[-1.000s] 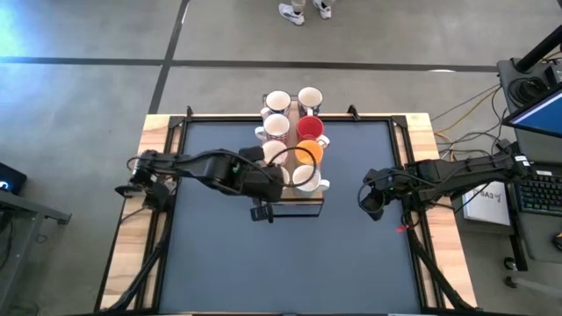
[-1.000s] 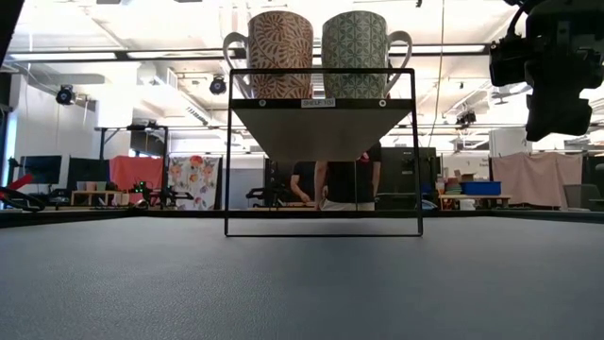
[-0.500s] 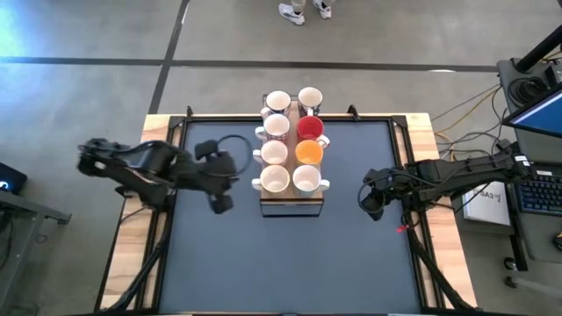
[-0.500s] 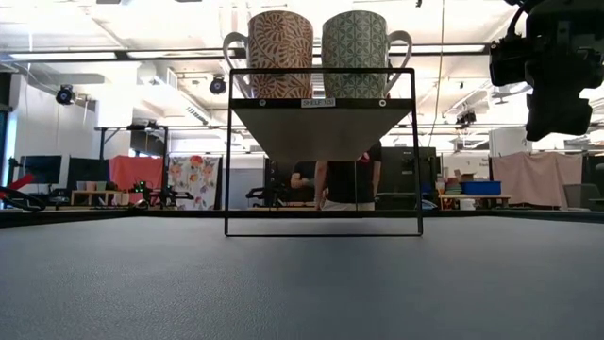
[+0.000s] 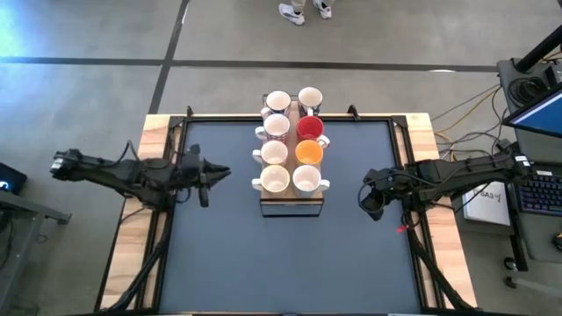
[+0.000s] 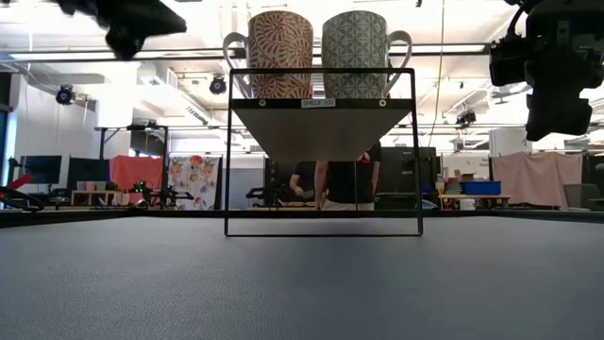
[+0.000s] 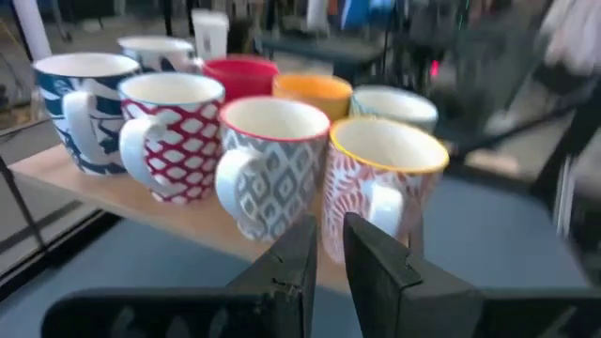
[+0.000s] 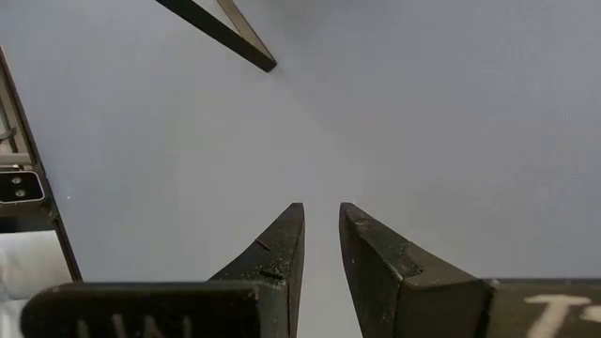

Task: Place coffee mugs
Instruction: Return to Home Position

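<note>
Eight coffee mugs [image 5: 291,140] stand upright in two rows on the wooden top of a black wire-frame stand [image 6: 322,151] at the table's middle, toward its far edge. One is red [image 5: 309,129] and one orange [image 5: 308,153]; the others show white from above. The left wrist view shows patterned sides, among them a grey one [image 7: 268,160] and a red-and-white one [image 7: 174,131]. My left gripper [image 5: 206,171] hovers left of the stand, shut and holding nothing. My right gripper [image 5: 373,200] waits right of the stand, slightly open and holding nothing.
The stand's black frame [image 5: 291,209] reaches toward the table's middle. Dark mat [image 5: 290,263] spreads across the near half of the table. Wooden borders [image 5: 421,132] run along the table's sides. A person's shoes [image 5: 303,9] show on the floor beyond the far edge.
My left arm has drawn back from over the near left corner of the mug stand toward the table's left edge, uncovering the nearest left mug. The mugs and my right arm have stayed where they were.
</note>
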Controlling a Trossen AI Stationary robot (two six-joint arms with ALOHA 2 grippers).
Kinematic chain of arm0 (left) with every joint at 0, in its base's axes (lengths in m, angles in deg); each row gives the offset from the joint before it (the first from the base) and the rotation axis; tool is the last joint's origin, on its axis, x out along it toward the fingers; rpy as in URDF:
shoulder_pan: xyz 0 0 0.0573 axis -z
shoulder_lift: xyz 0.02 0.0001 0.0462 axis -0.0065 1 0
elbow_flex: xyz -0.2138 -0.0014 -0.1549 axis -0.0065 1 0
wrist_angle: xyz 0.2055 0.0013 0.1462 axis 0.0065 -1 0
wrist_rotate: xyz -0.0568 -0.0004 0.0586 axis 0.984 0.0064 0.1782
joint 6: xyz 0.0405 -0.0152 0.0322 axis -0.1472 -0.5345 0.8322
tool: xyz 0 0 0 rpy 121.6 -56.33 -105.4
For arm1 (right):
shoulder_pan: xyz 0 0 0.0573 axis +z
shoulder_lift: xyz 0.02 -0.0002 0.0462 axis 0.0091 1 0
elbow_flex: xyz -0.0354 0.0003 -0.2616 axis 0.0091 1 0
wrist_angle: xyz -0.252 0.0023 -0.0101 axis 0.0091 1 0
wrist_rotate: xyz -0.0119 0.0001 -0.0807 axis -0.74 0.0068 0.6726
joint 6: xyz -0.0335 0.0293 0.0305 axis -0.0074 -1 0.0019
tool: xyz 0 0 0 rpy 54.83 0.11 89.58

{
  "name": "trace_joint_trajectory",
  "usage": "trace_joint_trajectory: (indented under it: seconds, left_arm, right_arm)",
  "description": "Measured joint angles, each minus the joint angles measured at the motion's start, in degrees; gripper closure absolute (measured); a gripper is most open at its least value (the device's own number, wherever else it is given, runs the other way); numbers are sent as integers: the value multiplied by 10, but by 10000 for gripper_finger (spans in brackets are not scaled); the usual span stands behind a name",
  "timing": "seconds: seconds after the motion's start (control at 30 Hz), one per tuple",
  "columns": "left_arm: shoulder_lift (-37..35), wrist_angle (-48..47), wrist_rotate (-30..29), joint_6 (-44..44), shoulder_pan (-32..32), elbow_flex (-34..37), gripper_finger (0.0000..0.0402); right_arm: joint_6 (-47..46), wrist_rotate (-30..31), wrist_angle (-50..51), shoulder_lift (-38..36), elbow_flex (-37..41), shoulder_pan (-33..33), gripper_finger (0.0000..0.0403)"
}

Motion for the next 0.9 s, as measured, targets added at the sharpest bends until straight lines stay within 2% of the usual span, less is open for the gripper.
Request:
trace_joint_trajectory:
  seconds: [0.2, 0.47, 0.63, 0.9]
  left_arm:
    - [-80, 178, 11, 1, -12, 147, 363]
    - [-105, 334, 17, 30, -21, 251, 363]
    - [-104, 390, 38, 27, -32, 289, 363]
    - [-104, 400, 49, 27, -34, 310, 363]
  right_arm:
    - [0, 0, 0, 0, 0, 0, 342]
    - [0, 0, 0, 0, 0, 0, 342]
    - [0, 0, 0, 0, 0, 0, 342]
    - [0, 0, 0, 0, 0, 0, 342]
